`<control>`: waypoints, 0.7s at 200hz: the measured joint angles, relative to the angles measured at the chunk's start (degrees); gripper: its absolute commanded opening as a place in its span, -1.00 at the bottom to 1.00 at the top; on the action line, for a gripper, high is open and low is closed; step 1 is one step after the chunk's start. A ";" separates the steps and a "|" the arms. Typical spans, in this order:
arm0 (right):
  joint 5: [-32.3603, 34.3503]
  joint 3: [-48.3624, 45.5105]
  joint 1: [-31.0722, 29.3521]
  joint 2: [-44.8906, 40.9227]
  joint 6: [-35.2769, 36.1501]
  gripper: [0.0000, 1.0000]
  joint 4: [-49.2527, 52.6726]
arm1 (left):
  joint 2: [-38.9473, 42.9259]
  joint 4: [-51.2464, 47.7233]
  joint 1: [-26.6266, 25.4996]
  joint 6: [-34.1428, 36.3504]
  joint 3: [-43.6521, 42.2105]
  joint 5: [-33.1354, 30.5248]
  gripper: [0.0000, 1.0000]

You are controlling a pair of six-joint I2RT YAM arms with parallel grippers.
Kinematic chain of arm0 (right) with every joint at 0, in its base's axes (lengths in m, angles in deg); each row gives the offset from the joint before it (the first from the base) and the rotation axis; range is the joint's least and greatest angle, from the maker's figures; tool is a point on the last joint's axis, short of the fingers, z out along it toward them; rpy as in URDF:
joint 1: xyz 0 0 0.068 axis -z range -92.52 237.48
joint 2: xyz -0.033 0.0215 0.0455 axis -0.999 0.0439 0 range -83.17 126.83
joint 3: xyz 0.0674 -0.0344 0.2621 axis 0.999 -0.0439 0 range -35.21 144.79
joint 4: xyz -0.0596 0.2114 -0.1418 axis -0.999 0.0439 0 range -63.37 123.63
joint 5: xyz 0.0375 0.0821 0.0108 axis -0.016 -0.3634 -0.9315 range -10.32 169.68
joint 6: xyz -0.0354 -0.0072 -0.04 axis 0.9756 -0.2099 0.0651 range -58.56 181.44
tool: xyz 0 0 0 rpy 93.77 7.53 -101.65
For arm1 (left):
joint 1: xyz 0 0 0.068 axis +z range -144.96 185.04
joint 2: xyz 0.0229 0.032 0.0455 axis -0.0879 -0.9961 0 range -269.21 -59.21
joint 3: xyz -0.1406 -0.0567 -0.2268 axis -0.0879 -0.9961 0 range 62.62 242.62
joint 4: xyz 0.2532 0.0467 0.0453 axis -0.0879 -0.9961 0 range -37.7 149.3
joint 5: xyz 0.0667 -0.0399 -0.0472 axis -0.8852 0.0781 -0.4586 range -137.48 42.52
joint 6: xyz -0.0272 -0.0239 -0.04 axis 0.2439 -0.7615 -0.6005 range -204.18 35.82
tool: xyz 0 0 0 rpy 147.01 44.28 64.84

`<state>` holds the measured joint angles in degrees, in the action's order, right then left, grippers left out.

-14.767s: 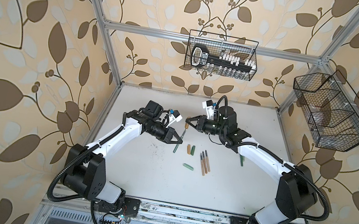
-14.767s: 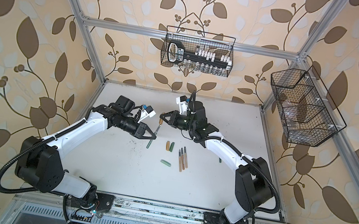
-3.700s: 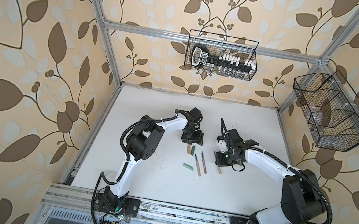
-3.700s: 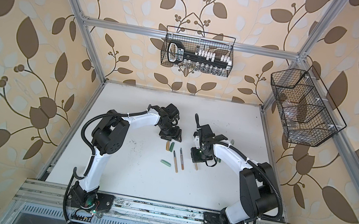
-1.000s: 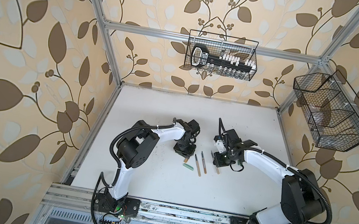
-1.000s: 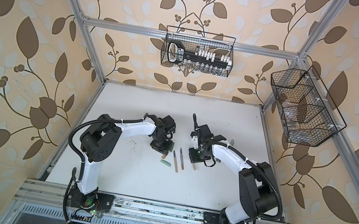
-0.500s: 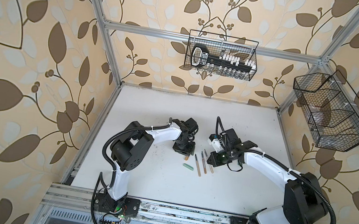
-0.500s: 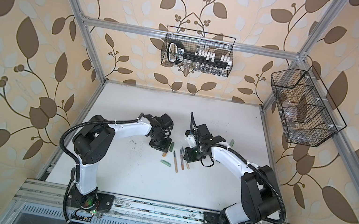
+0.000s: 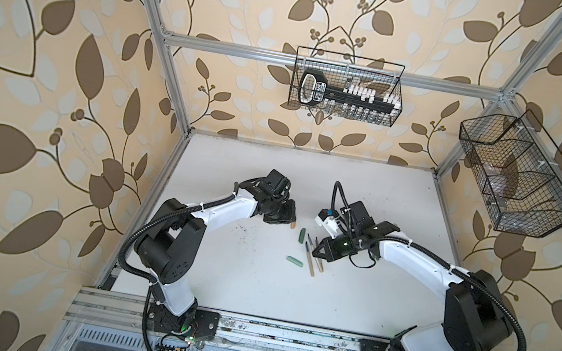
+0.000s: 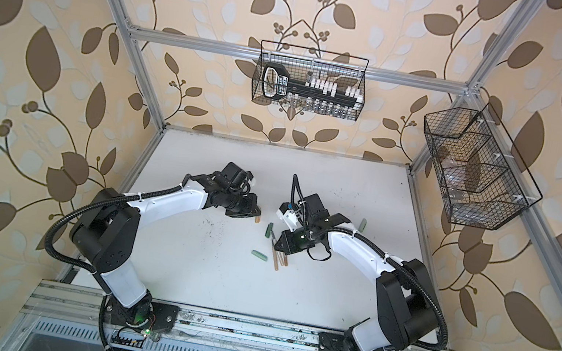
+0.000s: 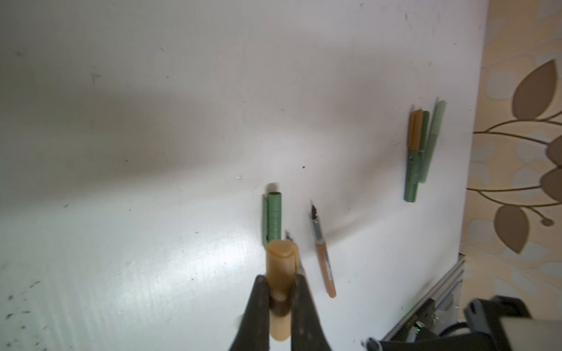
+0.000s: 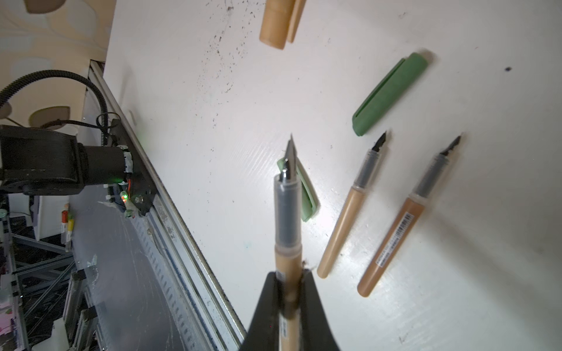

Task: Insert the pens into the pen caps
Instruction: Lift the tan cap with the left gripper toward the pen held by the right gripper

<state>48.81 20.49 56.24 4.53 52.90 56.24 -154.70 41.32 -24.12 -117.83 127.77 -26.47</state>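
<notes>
Both grippers are up off the table (image 9: 253,287), as both top views show. The left gripper (image 9: 290,223) now carries the tan cap (image 9: 293,227) that lay beside the green cap (image 9: 301,236). The right gripper (image 9: 315,253) has swung toward it with a tan pen. Cap and pen are near but still apart, so lining them up looks like the next step. Two loose pens (image 10: 275,260) and a mint cap (image 10: 258,255) lie just under that gap, and a low approach could knock them. The baskets (image 10: 479,179) hang well clear.

From the left wrist, the jaws are clamped on the tan cap (image 11: 281,264), which is held above the green cap (image 11: 272,220) and one loose pen. Three more pens, seemingly capped (image 11: 421,146), lie bunched well away.

From the right wrist, the jaws pinch the tan pen (image 12: 287,231) by its barrel, nib forward and aimed roughly at the tan cap (image 12: 275,24). The mint cap (image 12: 307,197) sits partly hidden behind the nib.
</notes>
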 measured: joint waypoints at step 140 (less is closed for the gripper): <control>-4.52 0.00 2.86 0.02 -4.31 -0.92 -4.46 | 2.97 19.02 -0.02 -7.02 -5.35 10.10 -1.00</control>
<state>44.28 20.49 59.10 4.55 48.59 51.78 -151.72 60.33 -24.15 -124.85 122.41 -16.37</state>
